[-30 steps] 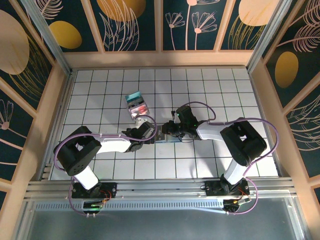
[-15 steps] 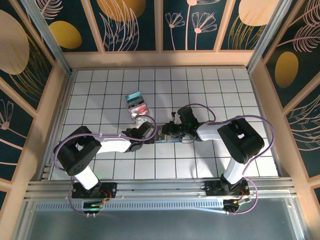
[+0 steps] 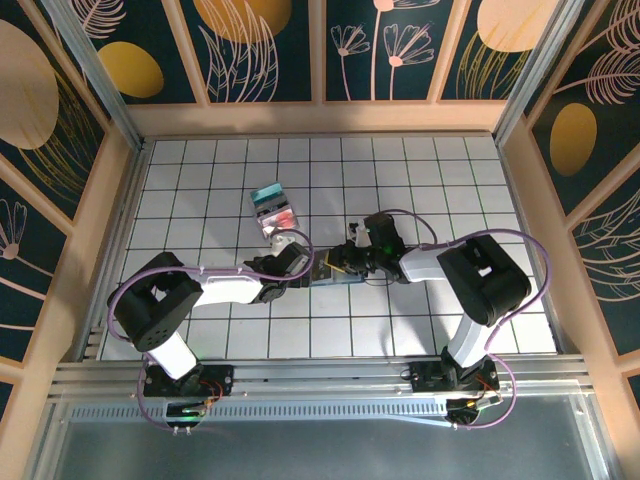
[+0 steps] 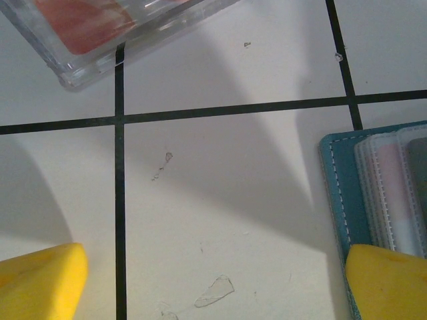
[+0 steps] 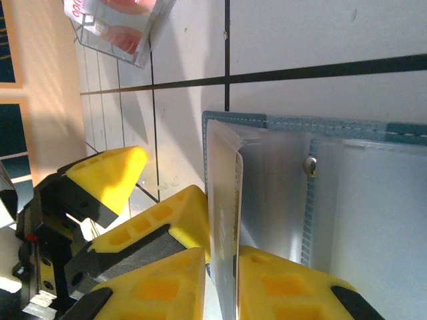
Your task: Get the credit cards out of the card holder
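The two arms meet nose to nose in the middle of the white tiled tabletop (image 3: 450, 180). The card holder (image 5: 360, 213) lies open between them, teal rim on the tiles and pale blue-grey inside facing up, with a small metal snap (image 5: 309, 165) showing on its lining. The right claw (image 5: 223, 283) is part open, still closing on the card holder: its yellow fingers flank a thin clear pocket leaf that stands on edge between them, lifted off the rest of the lining. The left claw (image 4: 213, 283) is spread wide, released, grasping nothing. One of its yellow fingertips (image 4: 387, 283) sits over the near corner of the holder's stitched teal edge, and the other is well apart on bare tile. Through the frosted pockets by that corner a pinkish credit card (image 4: 390, 193) shows, tucked in the holder. Farther back and to the left, apart from both claws, lies a clear plastic case (image 3: 273, 208) with teal and red-pink inside; whether those are cards I cannot tell from here.
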Robot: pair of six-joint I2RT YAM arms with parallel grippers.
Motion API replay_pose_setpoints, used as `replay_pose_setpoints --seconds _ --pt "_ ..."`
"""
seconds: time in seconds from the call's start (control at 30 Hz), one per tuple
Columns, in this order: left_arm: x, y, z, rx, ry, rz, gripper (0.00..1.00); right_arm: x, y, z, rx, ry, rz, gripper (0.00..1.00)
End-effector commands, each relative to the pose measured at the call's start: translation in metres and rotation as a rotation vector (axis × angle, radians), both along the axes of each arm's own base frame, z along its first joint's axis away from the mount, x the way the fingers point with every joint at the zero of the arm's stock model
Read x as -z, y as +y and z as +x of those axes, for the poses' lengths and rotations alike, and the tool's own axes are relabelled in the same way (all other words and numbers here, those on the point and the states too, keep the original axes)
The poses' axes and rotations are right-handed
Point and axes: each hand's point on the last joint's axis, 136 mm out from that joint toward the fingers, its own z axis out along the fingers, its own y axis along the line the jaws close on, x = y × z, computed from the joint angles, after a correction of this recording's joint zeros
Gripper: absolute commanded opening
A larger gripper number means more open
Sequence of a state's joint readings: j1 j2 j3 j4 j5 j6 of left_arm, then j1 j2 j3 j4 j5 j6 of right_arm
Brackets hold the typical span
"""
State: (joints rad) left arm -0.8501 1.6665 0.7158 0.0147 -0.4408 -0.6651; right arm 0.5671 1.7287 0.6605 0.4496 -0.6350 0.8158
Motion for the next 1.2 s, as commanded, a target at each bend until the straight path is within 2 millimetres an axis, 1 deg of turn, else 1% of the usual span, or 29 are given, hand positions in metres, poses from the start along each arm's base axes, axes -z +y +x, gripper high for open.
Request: replay_pose_setpoints --seconds 0.0,0.4,0.43,0.8,1.0,1.17 --pt "0.006 -0.001 -0.004 -0.002 0.040 0.010 0.99 -0.021 0.001 0.003 -0.010 -0.043 0.063 0.19" --pt "0.009 0.001 -0.004 -0.003 0.043 0.017 0.99 -0.020 -0.003 0.000 -0.005 -0.042 0.038 0.18" --pt "0.008 0.001 -0.004 -0.004 0.043 0.017 0.99 -0.020 -0.012 0.008 0.025 -0.042 0.034 0.18" --pt "0.010 0.002 -0.005 -0.006 0.046 0.024 0.99 -0.016 -0.019 0.011 0.045 -0.037 0.011 0.18" --pt "0.009 0.002 -0.005 -0.008 0.044 0.022 0.99 -0.014 -0.023 0.012 0.058 -0.037 -0.008 0.08" --pt "0.009 0.002 -0.005 -0.009 0.043 0.021 0.99 -0.011 -0.028 0.014 0.072 -0.036 -0.040 0.04"
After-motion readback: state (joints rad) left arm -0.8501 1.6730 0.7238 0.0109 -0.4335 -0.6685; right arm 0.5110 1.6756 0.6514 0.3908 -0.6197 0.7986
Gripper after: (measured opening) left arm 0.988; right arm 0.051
